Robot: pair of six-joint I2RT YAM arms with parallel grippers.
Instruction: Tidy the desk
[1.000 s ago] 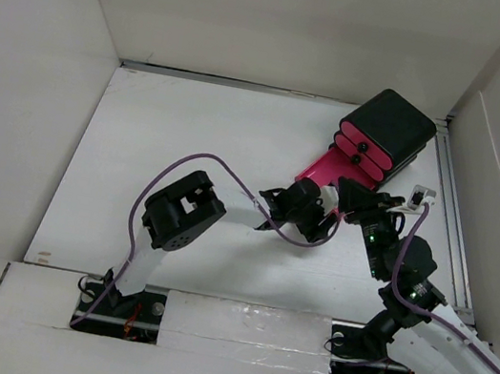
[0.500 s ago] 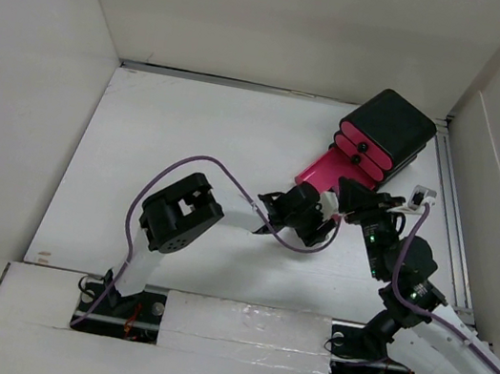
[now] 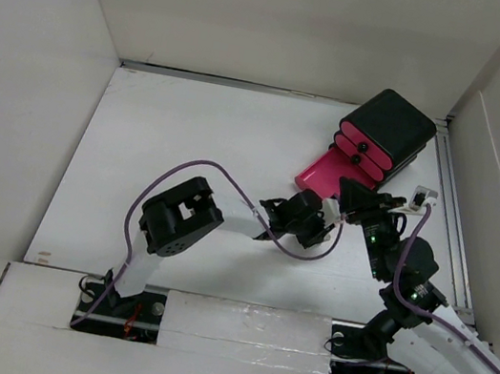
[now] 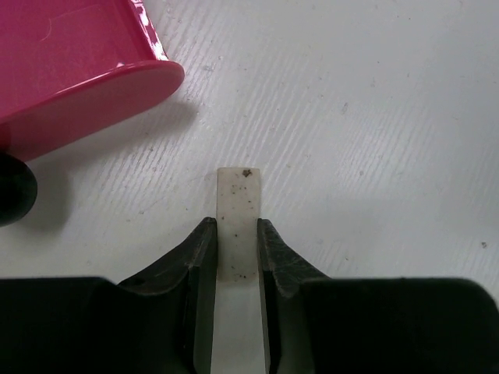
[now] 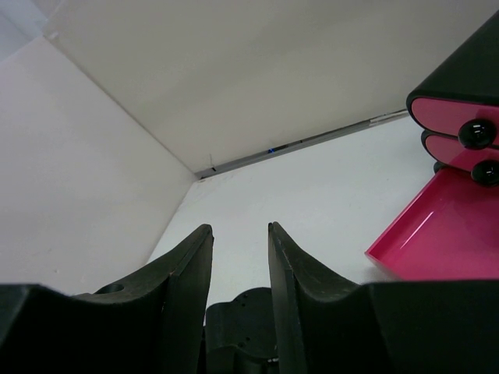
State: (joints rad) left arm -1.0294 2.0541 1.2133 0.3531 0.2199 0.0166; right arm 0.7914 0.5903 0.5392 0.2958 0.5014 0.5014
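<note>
White and thin, the small flat speckled strip (image 4: 238, 195) sits on or just above the matte white tabletop (image 4: 374, 117), near the open pink plastic drawer (image 4: 70, 62). I see the left tool (image 4: 234, 227) pinching its long edges, jaws nearly closed. It looks light, stiff and easily dropped. The right tool (image 5: 238, 230) hangs half open, empty.

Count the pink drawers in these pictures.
3. The top drawer and middle drawer sit shut in the black box at the far right of the desk. The bottom drawer is pulled out. None seems hidden.
</note>
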